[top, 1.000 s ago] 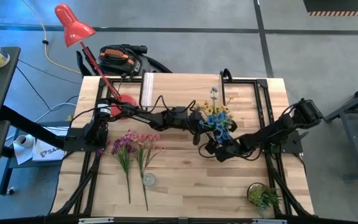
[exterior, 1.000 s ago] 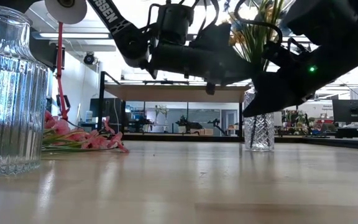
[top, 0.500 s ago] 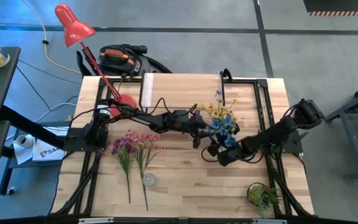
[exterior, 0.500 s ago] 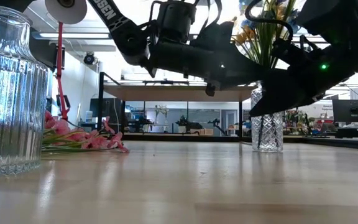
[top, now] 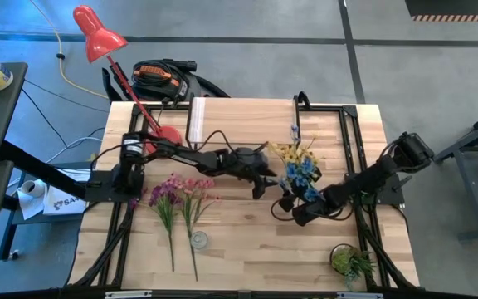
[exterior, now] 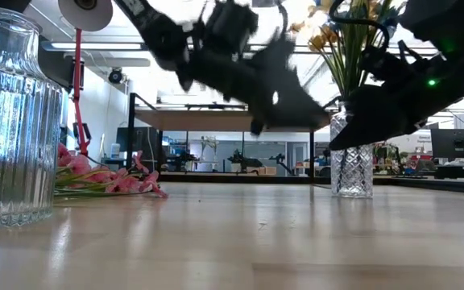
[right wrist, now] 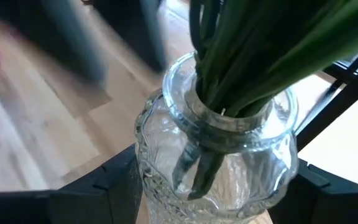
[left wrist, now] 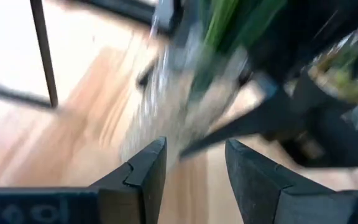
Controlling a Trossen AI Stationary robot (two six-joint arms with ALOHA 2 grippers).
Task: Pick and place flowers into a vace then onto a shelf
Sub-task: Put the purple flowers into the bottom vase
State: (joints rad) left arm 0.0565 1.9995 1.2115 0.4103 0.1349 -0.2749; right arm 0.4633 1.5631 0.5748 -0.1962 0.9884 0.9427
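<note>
Flowers (top: 299, 166), light and floppy, stand in a fragile glass vase (right wrist: 219, 163) pinched at its body by the right pincer (top: 299, 208) toward the tabletop's (top: 239, 241) right edge, while the spread left pincer (left wrist: 191, 165) hangs beside it.

Light wood table (top: 247, 241) and the things resting on it

On the table lie purple flowers (top: 163, 198) and pink flowers (top: 194, 193) side by side at the left. A ribbed glass bottle (exterior: 13, 121) stands near them, a small potted plant (top: 352, 262) in the right front corner, and a cut-glass vase (exterior: 351, 161) with stems right of centre.
</note>
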